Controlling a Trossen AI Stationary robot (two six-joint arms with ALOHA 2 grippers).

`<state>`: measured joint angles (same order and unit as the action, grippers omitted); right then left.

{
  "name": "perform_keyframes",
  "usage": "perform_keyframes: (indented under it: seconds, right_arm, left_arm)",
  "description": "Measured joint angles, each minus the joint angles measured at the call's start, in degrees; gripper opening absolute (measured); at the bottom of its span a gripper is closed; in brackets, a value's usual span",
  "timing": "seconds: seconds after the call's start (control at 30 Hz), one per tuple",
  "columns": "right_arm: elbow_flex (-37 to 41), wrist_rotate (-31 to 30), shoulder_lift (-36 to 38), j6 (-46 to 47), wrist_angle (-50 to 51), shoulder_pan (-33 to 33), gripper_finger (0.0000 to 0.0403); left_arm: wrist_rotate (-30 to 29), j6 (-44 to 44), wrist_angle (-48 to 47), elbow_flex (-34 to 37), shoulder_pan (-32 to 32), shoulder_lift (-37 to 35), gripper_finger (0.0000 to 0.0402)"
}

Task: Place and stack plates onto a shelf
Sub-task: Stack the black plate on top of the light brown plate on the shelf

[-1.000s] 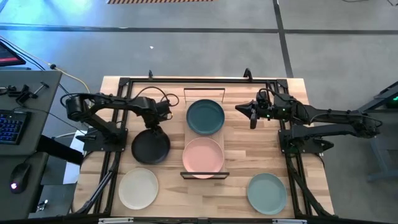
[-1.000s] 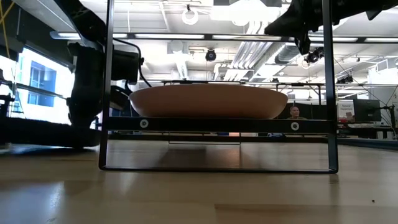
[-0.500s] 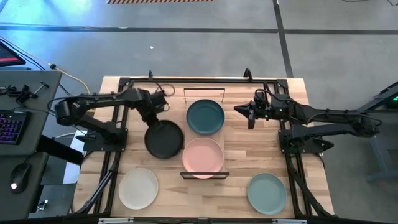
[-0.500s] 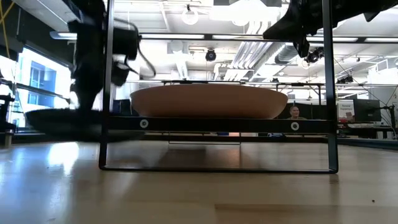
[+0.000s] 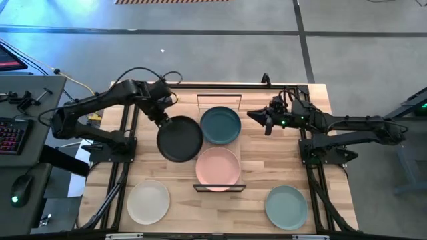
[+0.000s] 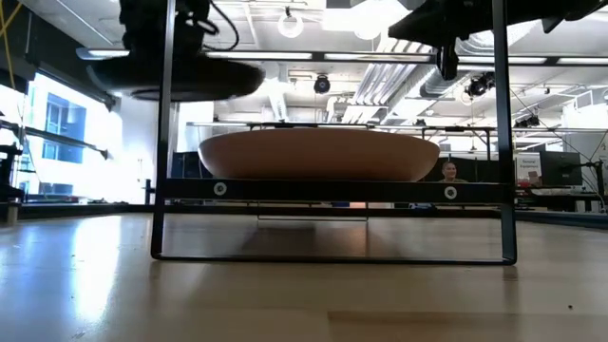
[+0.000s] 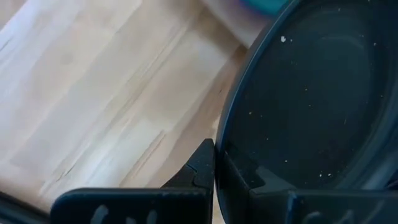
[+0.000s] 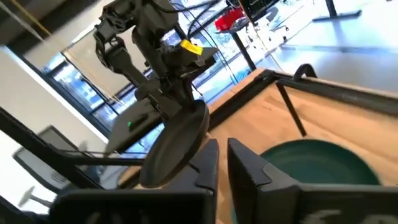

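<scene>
1. Since the earlier frames, the black plate has been lifted off the table and carried toward the shelf; a second ago it lay on the table left of the pink plate, and now it is held in the air just left of the teal plate.
2. The left gripper is clamped on the black plate's rim, as the left wrist view shows: one finger is outside the rim and the other inside it.
3. In the low view the black plate is seen well above the table, higher than the pink plate.
4. The teal plate is resting on the far half of the shelf, and the pink plate on the near half, the two just beside each other.
5. The right gripper is held above the table just right of the teal plate, with its fingers close together and a narrow gap between them, nothing being held.
6. The cream plate is lying at the near left of the table and the green plate at the near right, both well apart from the shelf.
</scene>
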<state>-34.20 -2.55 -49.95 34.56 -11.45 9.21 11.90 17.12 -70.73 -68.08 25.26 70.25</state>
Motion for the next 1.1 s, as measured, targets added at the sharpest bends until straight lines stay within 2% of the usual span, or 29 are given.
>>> perform_keyframes:
  seconds: [0.2,0.33,0.47,0.67,0.9,1.1]
  right_arm:
    - [-0.1,0.0,-1.9,6.3,0.1,-0.7,0.0104]
    - [-2.5,1.3,-6.2,10.8,0.8,-2.1,0.0167]
    - [-5.3,4.9,-12.3,17.8,0.9,-2.3,0.0205]
    - [-7.1,9.8,-20.8,26.4,0.6,-2.2,0.0215]
    - [-7.2,15.1,-27.3,31.7,-11.8,-2.2,0.0216]
    - [-7.2,16.6,-31.3,36.8,-15.4,-3.7,0.0216]
  left_arm:
    - [3.5,5.1,7.1,-1.6,-3.4,2.8,0.0001]
    - [3.7,7.0,11.7,-1.7,-5.0,5.9,0.0001]
    - [4.9,8.3,15.8,-1.7,-5.9,8.6,0.0001]
    - [6.6,8.3,18.4,-1.7,-7.0,11.0,0.0000]
    - [6.0,8.3,19.0,-1.7,-7.0,11.0,0.0000]
    - [6.0,8.2,21.4,-1.7,-7.0,11.0,0.0000]
